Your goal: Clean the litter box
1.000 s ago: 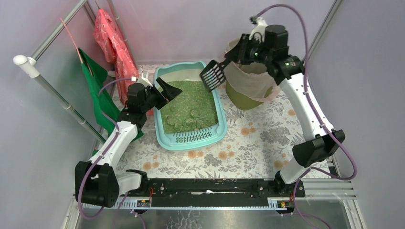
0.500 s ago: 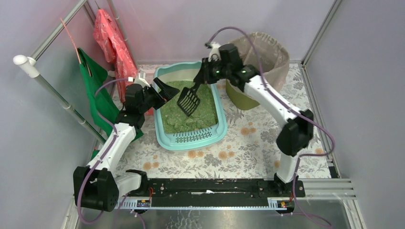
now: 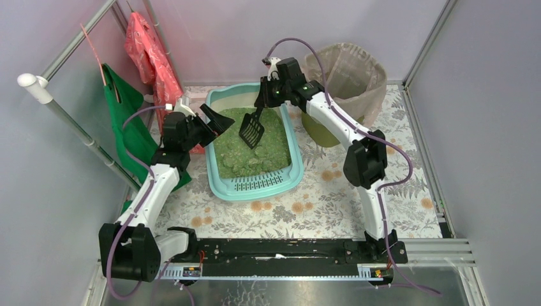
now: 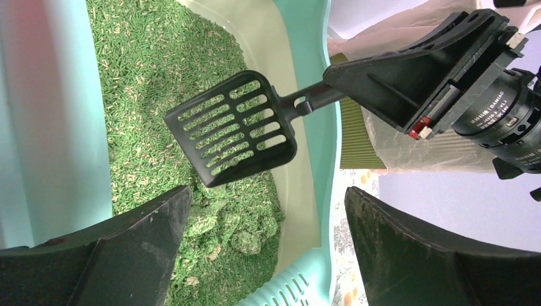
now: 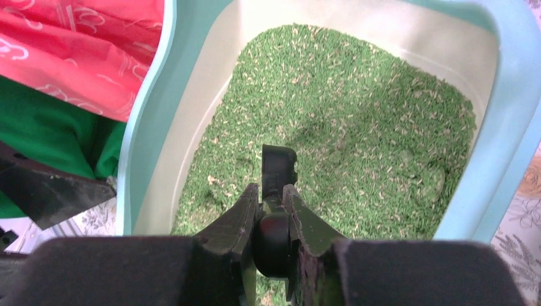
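The right gripper (image 5: 271, 213) jaws clamp the stiff, light scoop (image 4: 233, 127) by its handle; the left gripper (image 3: 219, 118) jaws gape empty. The litter box (image 3: 295, 167), probably heavy, is best steadied by its wide rim.

Wide left tool (image 3: 220, 120) — tight right tool (image 3: 259, 113)

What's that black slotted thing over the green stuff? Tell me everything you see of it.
A black plastic scoop: flat squarish blade with rows of slots and a thin handle. The right pincer is shut on the handle. The blade tilts down over the green granules inside the litter box; whether it touches them is unclear.
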`<act>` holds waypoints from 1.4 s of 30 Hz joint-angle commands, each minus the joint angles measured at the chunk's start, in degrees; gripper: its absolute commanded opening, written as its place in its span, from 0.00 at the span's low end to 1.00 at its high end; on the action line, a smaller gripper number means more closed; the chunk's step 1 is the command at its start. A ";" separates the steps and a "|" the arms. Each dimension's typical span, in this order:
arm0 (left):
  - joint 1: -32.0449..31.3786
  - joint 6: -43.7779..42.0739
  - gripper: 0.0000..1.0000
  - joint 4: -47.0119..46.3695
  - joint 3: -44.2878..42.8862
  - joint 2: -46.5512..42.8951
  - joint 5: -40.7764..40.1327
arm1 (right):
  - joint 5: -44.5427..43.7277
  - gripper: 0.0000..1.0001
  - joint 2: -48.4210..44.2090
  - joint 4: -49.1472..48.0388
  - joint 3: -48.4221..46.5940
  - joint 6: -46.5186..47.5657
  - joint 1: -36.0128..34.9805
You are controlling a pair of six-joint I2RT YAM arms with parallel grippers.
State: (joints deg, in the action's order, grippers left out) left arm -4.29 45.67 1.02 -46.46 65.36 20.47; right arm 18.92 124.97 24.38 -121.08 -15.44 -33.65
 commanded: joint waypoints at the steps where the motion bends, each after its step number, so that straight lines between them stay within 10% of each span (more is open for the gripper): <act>1: 0.90 -0.53 0.99 -0.76 -0.42 0.77 0.60 | -1.85 0.00 3.86 -1.97 -4.73 0.98 -0.82; 42: 4.23 4.11 0.99 -4.71 8.45 -1.29 -7.36 | 18.15 0.00 7.98 -6.17 5.83 -17.65 -8.00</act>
State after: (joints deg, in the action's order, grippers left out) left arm -0.95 50.04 -3.84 -39.83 63.88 15.00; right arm 27.77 133.60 12.14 -116.03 -27.53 -38.83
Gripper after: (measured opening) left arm 0.986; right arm 0.205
